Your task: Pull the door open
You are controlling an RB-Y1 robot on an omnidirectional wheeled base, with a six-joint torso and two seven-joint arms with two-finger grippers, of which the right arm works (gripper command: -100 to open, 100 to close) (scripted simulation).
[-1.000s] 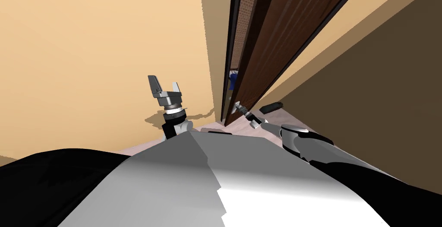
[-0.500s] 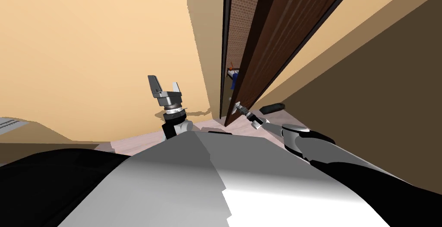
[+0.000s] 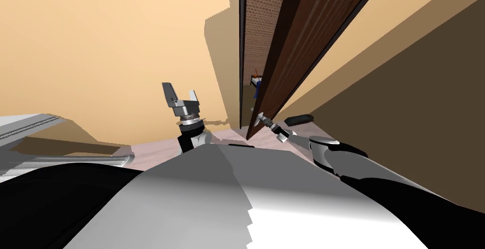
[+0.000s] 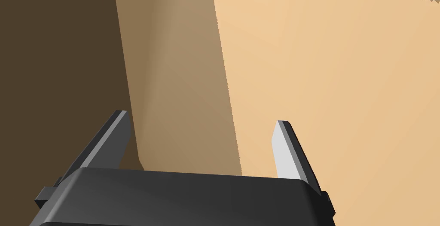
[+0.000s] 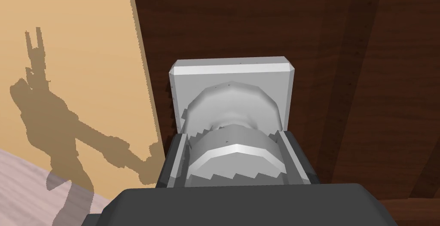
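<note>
At the ajar dark brown door [image 3: 303, 38], right gripper [image 5: 234, 139] clamps grey knob [image 5: 234, 154], left gripper [image 4: 202, 118] spread before tan wall [image 3: 94, 47], brickwork [image 3: 258, 23] visible through gap, pale floor [image 5: 25, 184].

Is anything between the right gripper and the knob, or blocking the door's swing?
Nothing visible. The right gripper is shut on the grey knob of the dark brown door, which stands ajar. The open left gripper is by the tan wall, apart from the door.

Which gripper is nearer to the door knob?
Right. The right gripper is shut on the knob of the dark brown door; the left gripper stands open, apart from it, by the tan wall.
</note>
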